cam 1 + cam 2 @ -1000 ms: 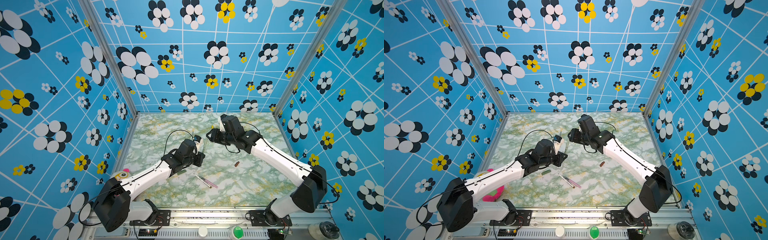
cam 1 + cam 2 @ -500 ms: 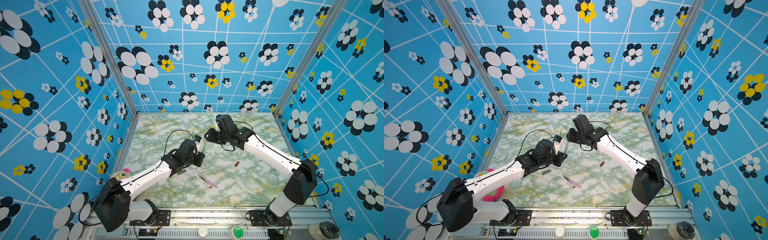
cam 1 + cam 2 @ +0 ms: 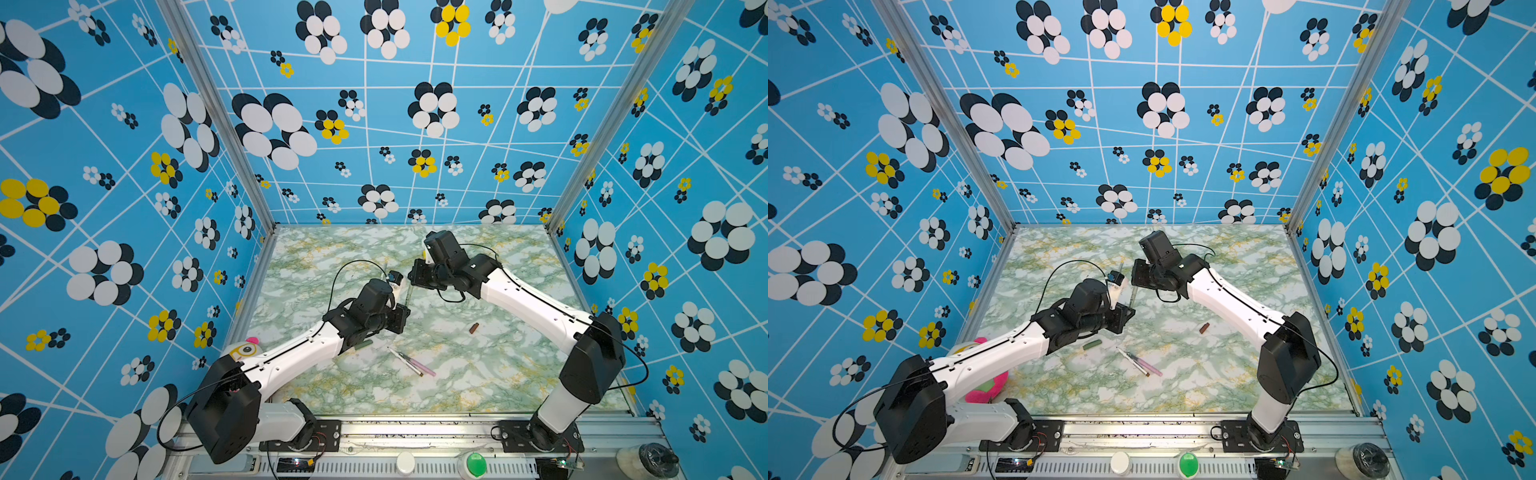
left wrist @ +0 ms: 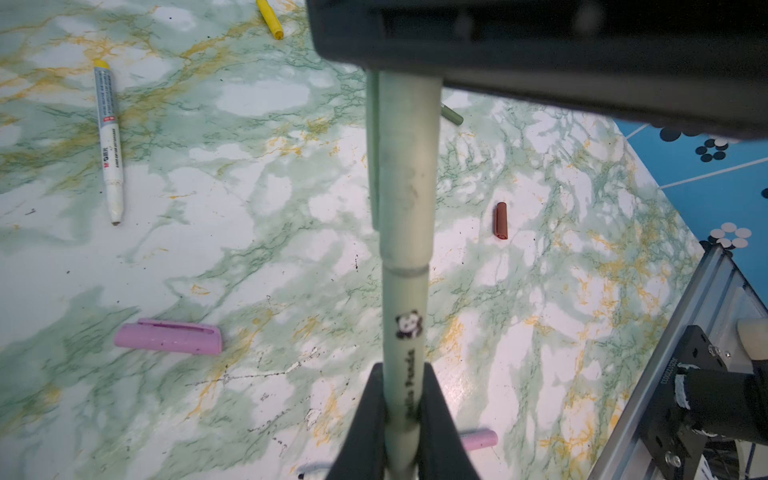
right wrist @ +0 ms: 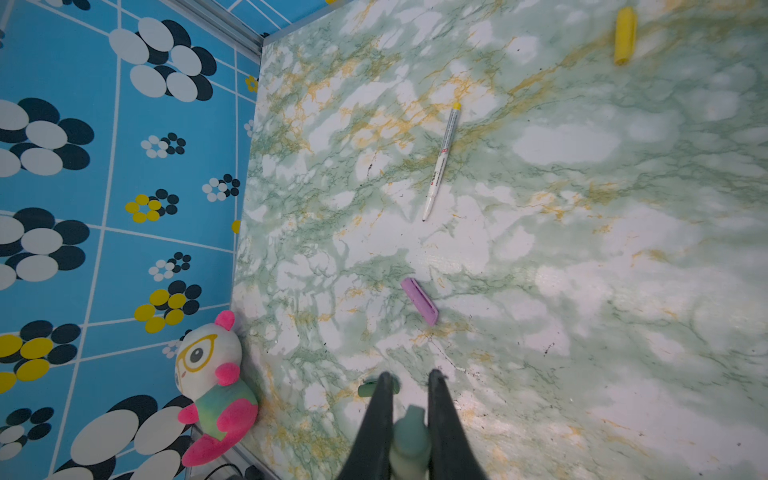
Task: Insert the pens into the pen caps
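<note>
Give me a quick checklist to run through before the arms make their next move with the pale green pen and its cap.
1. Left claw shut on the pale green pen: ok.
2. Right claw shut on the pale green cap: ok.
3. Cap in line with the pen: ok.
4. Cap pushed fully home: cannot tell.
5. Yellow pen and yellow cap lying free on the table: ok.

Bright, even light, soft shadows on the table [image 3: 478, 386]; wrist views blur close up, edges bend.
</note>
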### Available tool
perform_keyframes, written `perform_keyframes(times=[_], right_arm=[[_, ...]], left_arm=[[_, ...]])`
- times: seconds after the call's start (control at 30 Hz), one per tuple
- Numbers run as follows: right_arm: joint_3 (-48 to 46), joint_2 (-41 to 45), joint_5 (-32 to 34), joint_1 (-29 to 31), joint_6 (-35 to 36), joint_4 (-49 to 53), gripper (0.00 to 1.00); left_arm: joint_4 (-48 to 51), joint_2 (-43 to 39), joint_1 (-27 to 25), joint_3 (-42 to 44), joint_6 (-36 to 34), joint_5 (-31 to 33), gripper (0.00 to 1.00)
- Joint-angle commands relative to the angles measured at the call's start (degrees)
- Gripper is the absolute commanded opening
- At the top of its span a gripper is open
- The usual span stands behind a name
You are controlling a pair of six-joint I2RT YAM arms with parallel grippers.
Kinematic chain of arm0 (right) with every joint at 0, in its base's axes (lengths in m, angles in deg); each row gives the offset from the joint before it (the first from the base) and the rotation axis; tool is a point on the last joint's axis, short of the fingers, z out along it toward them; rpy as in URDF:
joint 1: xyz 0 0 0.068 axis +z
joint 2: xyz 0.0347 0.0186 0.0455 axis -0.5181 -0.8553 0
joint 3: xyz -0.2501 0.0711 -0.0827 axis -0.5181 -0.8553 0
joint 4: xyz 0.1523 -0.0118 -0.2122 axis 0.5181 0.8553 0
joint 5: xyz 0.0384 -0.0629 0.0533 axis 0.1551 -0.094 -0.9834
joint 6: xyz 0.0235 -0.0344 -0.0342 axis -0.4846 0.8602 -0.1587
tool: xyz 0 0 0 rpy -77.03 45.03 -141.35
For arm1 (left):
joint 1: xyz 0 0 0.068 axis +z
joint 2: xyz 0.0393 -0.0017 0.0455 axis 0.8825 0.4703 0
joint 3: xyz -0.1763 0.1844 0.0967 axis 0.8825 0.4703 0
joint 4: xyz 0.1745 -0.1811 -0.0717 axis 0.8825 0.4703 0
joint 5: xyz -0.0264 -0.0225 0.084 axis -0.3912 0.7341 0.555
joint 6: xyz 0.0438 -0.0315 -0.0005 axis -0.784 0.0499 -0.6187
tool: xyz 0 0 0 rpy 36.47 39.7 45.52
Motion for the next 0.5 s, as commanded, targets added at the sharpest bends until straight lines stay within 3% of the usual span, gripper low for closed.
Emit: perform_keyframes(times=[0.0,0.47], right_arm=[[0.4,-0.9,-0.1,0.4,0.5,2.8,0.09],[-3.7,-0.7,-2.1,1.3,-0.8,2.7,0.09]], left_arm=[[-4.2,-2.0,-0.3,-2.3,3.0,-1.2,0.0],[-11.4,-3.7,1.1,-4.7,1.6,-0.9,0.0]])
